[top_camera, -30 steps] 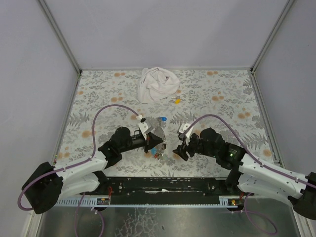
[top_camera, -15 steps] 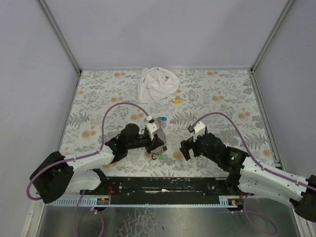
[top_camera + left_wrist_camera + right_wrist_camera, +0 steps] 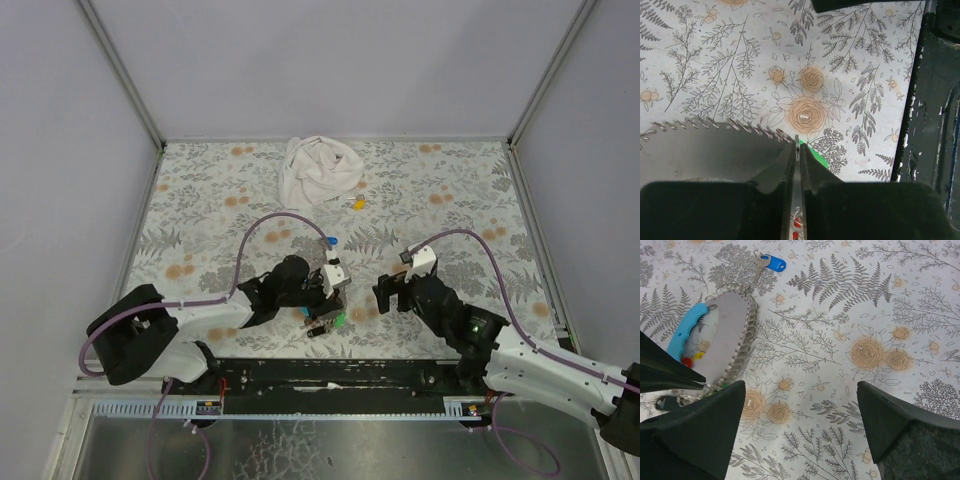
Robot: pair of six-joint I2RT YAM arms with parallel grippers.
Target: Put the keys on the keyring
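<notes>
While left gripper (image 3: 796,146) jaws stand pressed almost together, thin bright slit between, cannot tell whether anything pinched. Bright green key cap (image 3: 818,156) just beside tips; grey fabric keyring strap (image 3: 729,335), blue inner side, beside left finger. Right gripper (image 3: 800,390) jaws spread wide, empty, over floral table cover (image 3: 450,190). Silver key with blue cap (image 3: 771,262) near strap's far end, upper left of right wrist view. Open room right and far; black rail (image 3: 330,372) close along near edge; crumpled white cloth (image 3: 318,170) top centre by far edge.

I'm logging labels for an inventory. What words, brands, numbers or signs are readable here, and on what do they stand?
None can be read.
The blue key cap shows no print, the white cloth is plain, the table cover bears only flowers and ferns.
Small red marks low in the left wrist view are too blurred to read.
</notes>
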